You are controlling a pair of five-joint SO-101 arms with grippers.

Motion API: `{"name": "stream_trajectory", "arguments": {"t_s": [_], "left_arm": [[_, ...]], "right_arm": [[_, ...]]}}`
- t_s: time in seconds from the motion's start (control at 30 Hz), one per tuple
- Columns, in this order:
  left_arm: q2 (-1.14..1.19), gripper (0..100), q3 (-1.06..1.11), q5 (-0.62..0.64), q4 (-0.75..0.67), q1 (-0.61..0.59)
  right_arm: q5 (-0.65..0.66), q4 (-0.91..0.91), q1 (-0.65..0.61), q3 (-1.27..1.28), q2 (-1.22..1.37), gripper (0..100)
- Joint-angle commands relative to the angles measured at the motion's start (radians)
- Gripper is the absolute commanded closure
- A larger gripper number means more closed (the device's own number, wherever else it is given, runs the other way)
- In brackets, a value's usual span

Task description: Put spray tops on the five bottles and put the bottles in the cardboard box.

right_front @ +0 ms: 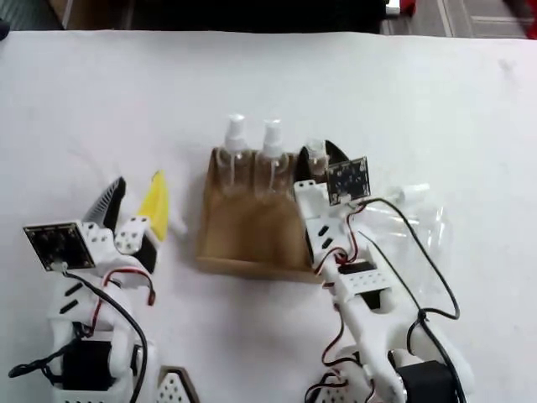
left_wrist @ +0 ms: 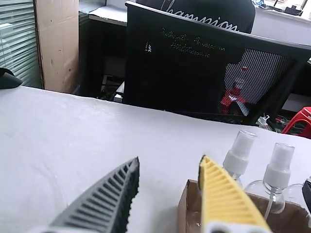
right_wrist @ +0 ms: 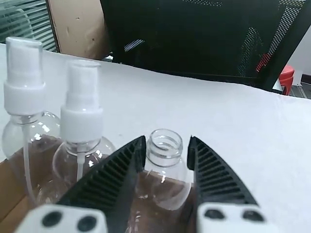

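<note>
A cardboard box (right_front: 220, 252) lies in the middle of the white table. Two clear bottles with white spray tops (right_front: 235, 153) (right_front: 271, 156) stand at its far wall; the right wrist view shows them close up (right_wrist: 24, 97) (right_wrist: 80, 114). Beside them stands a third bottle (right_wrist: 164, 145) with a bare threaded neck, at the box's far right corner (right_front: 315, 155). My right gripper (right_wrist: 166, 140) is open around it, a black finger on each side. My left gripper (right_front: 137, 180) hangs open and holds nothing, left of the box. A loose spray top (right_front: 413, 192) lies to the right.
Clear plastic bottles lie right of the box, under the loose spray top. A black mesh chair (left_wrist: 194, 63) stands behind the table's far edge. A small dark and white part (right_front: 174, 388) sits at the near edge.
</note>
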Motion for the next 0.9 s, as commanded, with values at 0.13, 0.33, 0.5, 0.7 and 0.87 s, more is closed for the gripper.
{"name": "stream_trajectory", "arguments": {"t_s": [0.13, 0.33, 0.5, 0.7, 0.87], "left_arm": [[-0.012, 81, -0.005, 0.012, -0.023, -0.008], [-0.012, 81, -0.005, 0.005, -0.026, -0.01], [-0.012, 82, -0.005, -0.038, -0.026, -0.007], [-0.012, 82, -0.005, -0.038, -0.026, -0.005], [-0.012, 82, -0.005, -0.041, -0.028, -0.005]], "right_arm": [[0.012, -0.015, -0.005, -0.002, -0.033, 87.8], [0.012, -0.015, -0.028, -0.002, -0.035, 80.0], [0.012, -0.015, -0.028, -0.002, -0.036, 76.2], [0.012, -0.015, -0.028, -0.002, -0.045, 76.2], [0.012, -0.015, -0.03, 0.021, -0.09, 76.2]]}}
